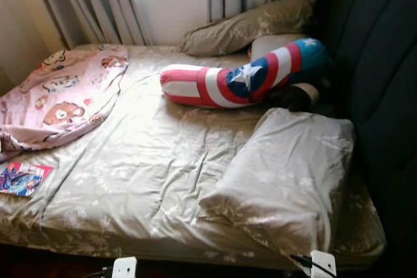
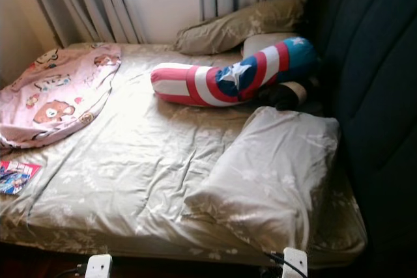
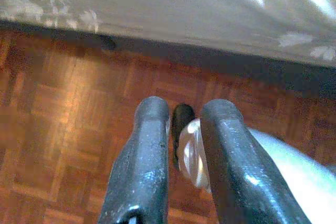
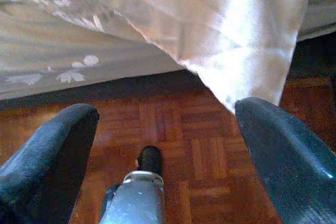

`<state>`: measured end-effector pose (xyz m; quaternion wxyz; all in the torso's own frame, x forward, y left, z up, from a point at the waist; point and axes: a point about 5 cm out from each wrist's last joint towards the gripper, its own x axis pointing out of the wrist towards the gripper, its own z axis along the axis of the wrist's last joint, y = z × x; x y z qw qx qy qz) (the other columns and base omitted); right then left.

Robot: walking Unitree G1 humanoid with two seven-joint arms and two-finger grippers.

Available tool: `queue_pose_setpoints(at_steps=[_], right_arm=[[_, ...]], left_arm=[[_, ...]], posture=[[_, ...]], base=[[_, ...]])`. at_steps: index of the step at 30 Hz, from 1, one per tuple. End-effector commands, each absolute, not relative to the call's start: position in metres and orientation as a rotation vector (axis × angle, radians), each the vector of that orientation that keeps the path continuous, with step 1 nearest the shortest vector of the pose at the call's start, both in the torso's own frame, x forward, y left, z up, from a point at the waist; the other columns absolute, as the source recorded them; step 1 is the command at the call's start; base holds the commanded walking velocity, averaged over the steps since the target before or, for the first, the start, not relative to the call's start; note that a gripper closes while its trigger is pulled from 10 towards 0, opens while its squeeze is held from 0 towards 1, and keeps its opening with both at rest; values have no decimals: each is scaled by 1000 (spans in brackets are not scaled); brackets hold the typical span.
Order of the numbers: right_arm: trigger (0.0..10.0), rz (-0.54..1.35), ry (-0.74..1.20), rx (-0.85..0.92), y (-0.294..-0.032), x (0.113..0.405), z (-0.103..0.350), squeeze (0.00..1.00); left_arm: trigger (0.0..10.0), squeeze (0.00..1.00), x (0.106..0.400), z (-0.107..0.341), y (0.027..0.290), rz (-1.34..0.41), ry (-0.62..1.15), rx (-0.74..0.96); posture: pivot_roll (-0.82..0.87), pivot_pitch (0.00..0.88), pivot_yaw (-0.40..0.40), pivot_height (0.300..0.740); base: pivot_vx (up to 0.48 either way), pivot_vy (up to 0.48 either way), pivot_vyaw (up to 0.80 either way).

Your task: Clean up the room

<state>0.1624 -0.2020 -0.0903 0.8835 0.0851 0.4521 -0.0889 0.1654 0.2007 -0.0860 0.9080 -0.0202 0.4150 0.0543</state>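
A bed (image 1: 150,180) with a crumpled beige flowered sheet lies before me. On it, a pink cartoon blanket (image 1: 62,96) is bunched at the far left. A colourful booklet (image 1: 23,178) rests near the left front edge. A red, white and blue bolster (image 1: 241,76) lies across the head end. A large beige pillow (image 1: 287,174) lies askew at the right front. Both arms hang low by the bed's front edge. My left gripper (image 3: 185,109) is shut over the wooden floor. My right gripper (image 4: 168,114) is open below the overhanging sheet (image 4: 220,30).
Two more pillows (image 1: 251,25) lean at the head end under grey curtains (image 1: 98,1). A dark padded headboard (image 1: 378,83) runs along the right side. A dark object (image 1: 296,96) sits in front of the bolster. Parquet floor (image 3: 58,119) runs beneath the bed edge.
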Motion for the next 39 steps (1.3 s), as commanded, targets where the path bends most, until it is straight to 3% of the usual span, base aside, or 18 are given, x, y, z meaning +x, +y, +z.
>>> queue_pose_setpoints(at_steps=[1, 6, 10, 15, 25, 30, 39], right_arm=[[10000, -187, 894, 167, -203, 171, -86, 0], [10000, -187, 751, 159, -206, 194, -71, 0], [10000, -157, 526, 154, -211, 229, -43, 0], [10000, -141, 403, 131, -215, 239, -28, 0], [10000, -156, 344, 123, -214, 232, -25, 0], [10000, -160, 393, 132, -205, 222, -34, 0], [10000, -187, 384, 125, -206, 225, -32, 0]], left_arm=[[10000, 0, 177, -78, 206, 114, 788, -38], [10000, 0, 194, -65, 212, 109, 660, -29], [10000, 0, 216, -40, 218, 88, 445, -1], [10000, 0, 225, -21, 219, 74, 289, 28], [10000, 0, 228, -5, 212, 56, 174, 34], [10000, 0, 237, 5, 199, 32, 138, 17], [10000, 0, 240, 7, 197, 31, 134, 10]], posture=[[20, 0, 1, 740], [18, 0, 0, 740], [6, 0, -3, 740], [-6, 0, -2, 740], [-14, 0, 0, 740], [-21, 0, 9, 740], [-28, 0, 13, 740]], base=[[0, 0, 0], [0, 0, 0], [0, 0, 0], [0, 0, 0], [0, 0, 0], [293, 0, -433], [330, 0, -322]])
